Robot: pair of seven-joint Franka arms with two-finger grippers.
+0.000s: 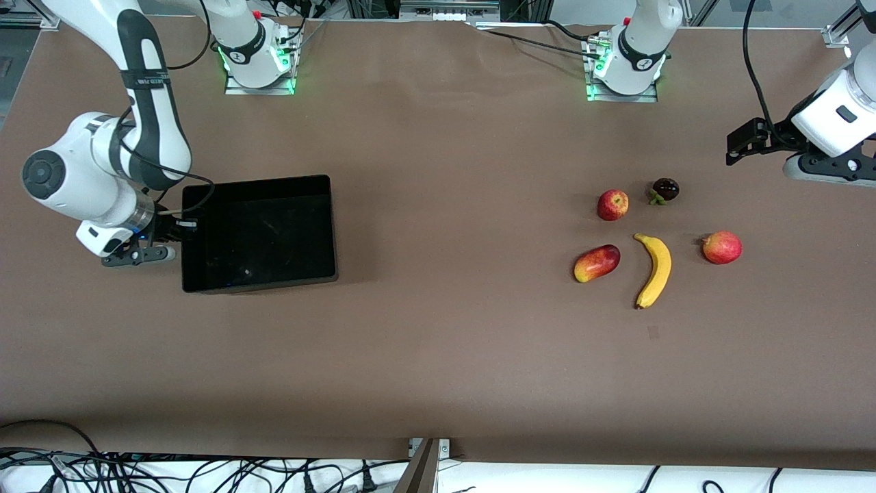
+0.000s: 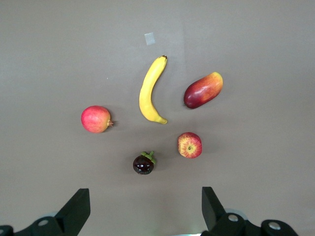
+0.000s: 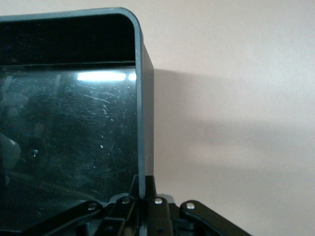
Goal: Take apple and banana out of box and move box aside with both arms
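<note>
The apple (image 1: 612,205) and banana (image 1: 653,270) lie on the tabletop (image 1: 438,342), out of the empty box (image 1: 258,233). The right gripper (image 1: 183,226) clamps the box's wall at the right arm's end; the left gripper (image 2: 145,209) hangs released above the fruit. Little seems left.

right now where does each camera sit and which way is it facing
Front view: high across the table, facing both bases; shows both arms, the box and the fruit.
Left wrist view: on the left arm, looking down past its open left tool at the banana and apple.
Right wrist view: on the right arm, looking along the box wall that the right tool is shut on.
Shared: front and left wrist show the fruit; front and right wrist, the box.
</note>
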